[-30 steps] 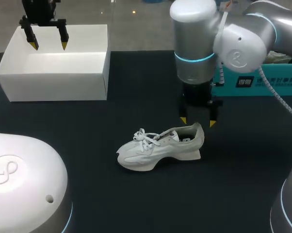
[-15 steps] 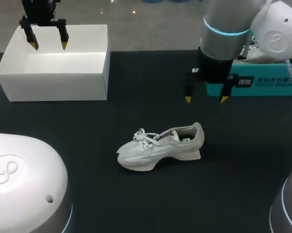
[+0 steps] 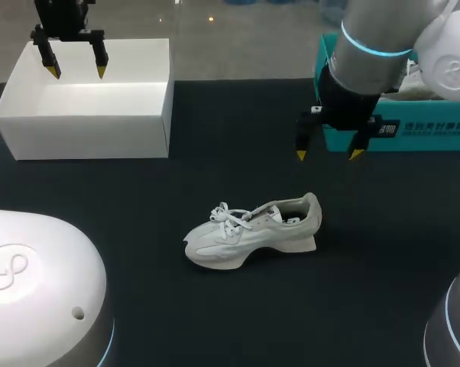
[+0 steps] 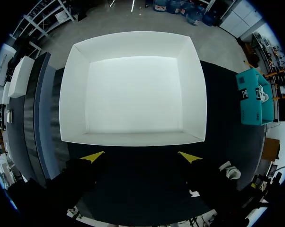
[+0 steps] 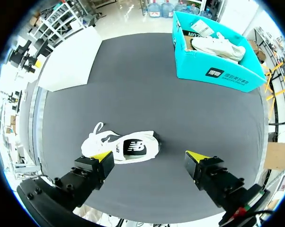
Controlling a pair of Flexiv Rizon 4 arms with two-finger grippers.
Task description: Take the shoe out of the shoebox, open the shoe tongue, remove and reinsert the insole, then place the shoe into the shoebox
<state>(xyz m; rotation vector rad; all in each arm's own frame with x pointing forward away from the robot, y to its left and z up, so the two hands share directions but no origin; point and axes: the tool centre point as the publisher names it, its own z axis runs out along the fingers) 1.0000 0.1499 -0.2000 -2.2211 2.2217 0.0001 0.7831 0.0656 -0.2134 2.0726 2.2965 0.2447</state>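
A white shoe (image 3: pixel 253 233) stood on its sole on the black table (image 3: pixel 215 321), out of any box, its toe toward the robot's left and its heel toward the right, laces loose over the tongue. The right gripper (image 3: pixel 328 155) hung in the air beyond the heel, fingers spread wide and holding nothing, well clear of the shoe. From the right wrist camera, the shoe (image 5: pixel 121 146) lay below the right gripper (image 5: pixel 149 155), its heel end under the gap between the two yellow tips and its toe reaching past one of them; neither finger touched it.

At the table's far left corner the left gripper (image 3: pixel 77 73) was poised above the white shoebox (image 3: pixel 85 134), its fingers likewise parted and empty. The left wrist camera showed the left gripper (image 4: pixel 141 157) near the white shoebox's (image 4: pixel 133 138) near wall, with only the bare white floor inside.

A teal box (image 3: pixel 413 130) sat at the table's far right edge, behind the right arm; a second white shoe (image 5: pixel 218 45) lay in it.
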